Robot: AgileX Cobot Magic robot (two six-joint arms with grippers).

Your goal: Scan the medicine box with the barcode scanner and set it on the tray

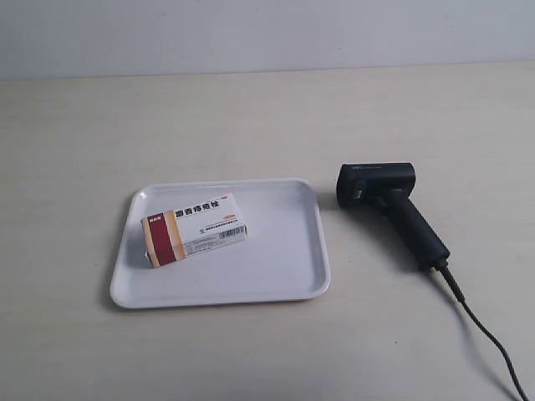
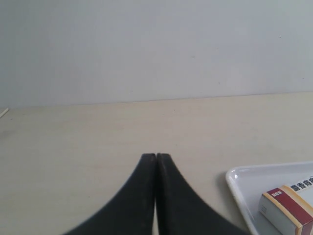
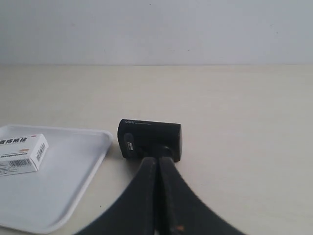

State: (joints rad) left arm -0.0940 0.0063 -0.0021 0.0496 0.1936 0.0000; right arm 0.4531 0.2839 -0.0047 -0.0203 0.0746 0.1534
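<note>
Big pale table (image 1: 251,109) fills the scene, with a plain light wall (image 1: 251,33) behind it. Sitting on it is the white tray (image 1: 292,276), rounded corners, low raised rim, flat on the tabletop. And there's something in it: the medicine box (image 1: 195,228) lies flat inside the tray, toward the side away from the scanner, turned at a slight angle to the rim. Its dark red and tan band is at the end nearest the tray's outer edge, printed text runs across the top, and small print lines the long side face. Nothing else is in the tray; the rest of its floor is bare white.

Just beside the tray, off its rim and on the table, the black barcode scanner (image 1: 389,209) lies on its side, blocky head near the tray's corner, handle angling away, and its black cable (image 1: 485,334) trailing off toward the edge of the exterior view.

Now the arms. The left gripper (image 2: 155,156) has its two dark fingers pressed together, tips meeting, holding nothing, hovering over bare table with the tray's corner and the box's banded end off to one side. The right gripper (image 3: 157,159) is closed up the same way, empty, with its tips well above the tabletop; they don't touch the scanner's head.
</note>
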